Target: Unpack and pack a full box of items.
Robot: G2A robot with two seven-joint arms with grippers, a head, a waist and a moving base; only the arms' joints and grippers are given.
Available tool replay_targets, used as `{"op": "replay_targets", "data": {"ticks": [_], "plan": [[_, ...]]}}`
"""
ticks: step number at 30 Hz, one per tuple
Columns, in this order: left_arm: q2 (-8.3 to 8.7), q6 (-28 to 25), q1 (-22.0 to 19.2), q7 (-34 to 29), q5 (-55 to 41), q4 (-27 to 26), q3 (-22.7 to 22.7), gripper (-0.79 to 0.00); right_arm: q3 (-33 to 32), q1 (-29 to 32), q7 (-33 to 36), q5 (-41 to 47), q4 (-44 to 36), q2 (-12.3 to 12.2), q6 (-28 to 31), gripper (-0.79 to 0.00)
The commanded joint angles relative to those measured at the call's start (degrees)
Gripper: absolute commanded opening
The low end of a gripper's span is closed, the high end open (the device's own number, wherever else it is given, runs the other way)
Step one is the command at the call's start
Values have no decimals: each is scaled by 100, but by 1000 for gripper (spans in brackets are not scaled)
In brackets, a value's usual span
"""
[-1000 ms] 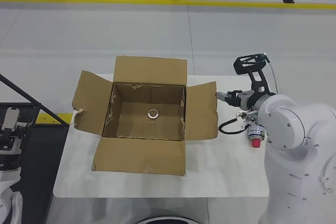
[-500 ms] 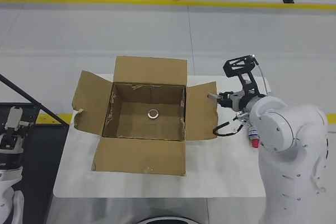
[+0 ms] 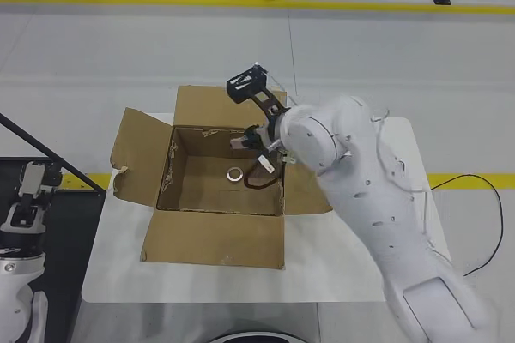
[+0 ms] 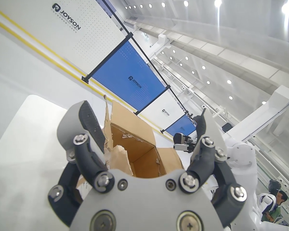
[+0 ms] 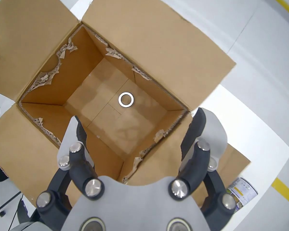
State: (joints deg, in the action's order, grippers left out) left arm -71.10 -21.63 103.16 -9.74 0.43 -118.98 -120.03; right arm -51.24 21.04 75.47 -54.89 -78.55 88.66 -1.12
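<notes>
An open cardboard box (image 3: 213, 238) stands on the white table (image 3: 343, 257) with all its flaps folded out. On the box floor lies one small white ring (image 3: 235, 174) (image 5: 126, 99). My right gripper (image 3: 247, 144) (image 5: 137, 128) hangs open and empty above the box's right rear part, well over the ring. My left gripper (image 3: 39, 178) (image 4: 144, 123) is open and empty, off the table's left side, pointing up and to the rear.
A tin can (image 5: 243, 191) with a yellow label lies on the table beside the box's right flap. The box walls have torn cardboard edges (image 5: 50, 73). Bare table surface lies in front of the box and to its right.
My right arm has swung left, from beside the box's right flap to above the box opening. The left arm has barely shifted.
</notes>
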Motion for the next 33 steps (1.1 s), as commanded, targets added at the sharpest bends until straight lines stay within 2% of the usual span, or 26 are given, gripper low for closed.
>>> {"op": "replay_targets", "data": {"ticks": [1,7,10,14,16,20,22,26,28,33], "plan": [[-5,-8,36,0,-53,7,-45,0,251,-202,-128,356,612,111,63,0],[-9,-13,60,-5,-74,8,-73,0,782,-540,-563,1082,1827,420,328,0],[-9,-13,60,-5,-74,8,-73,0,1006,-655,-682,1212,2307,556,314,-89],[-9,-13,60,-5,-74,8,-73,0,1289,-815,-929,1265,3039,770,60,-114],[-9,-13,60,-5,-74,8,-73,0,1376,-903,-1051,1382,3421,880,63,-169],[-9,-13,60,-5,-74,8,-73,0,1526,-1049,-1260,1585,4082,1097,107,-231],[-9,-13,60,-5,-74,8,-73,0,1600,-1101,-1362,1640,4352,1205,79,-299],[-9,-13,60,-5,-74,8,-73,0,1773,-1161,-1545,1634,4790,1420,-38,-323],[-9,-13,60,-5,-74,8,-73,0,1884,-1196,-1675,1502,5008,1525,-275,-329],[-9,-13,60,-5,-74,8,-73,0,1978,-1188,-1917,1589,5381,1769,-324,-413]]}}
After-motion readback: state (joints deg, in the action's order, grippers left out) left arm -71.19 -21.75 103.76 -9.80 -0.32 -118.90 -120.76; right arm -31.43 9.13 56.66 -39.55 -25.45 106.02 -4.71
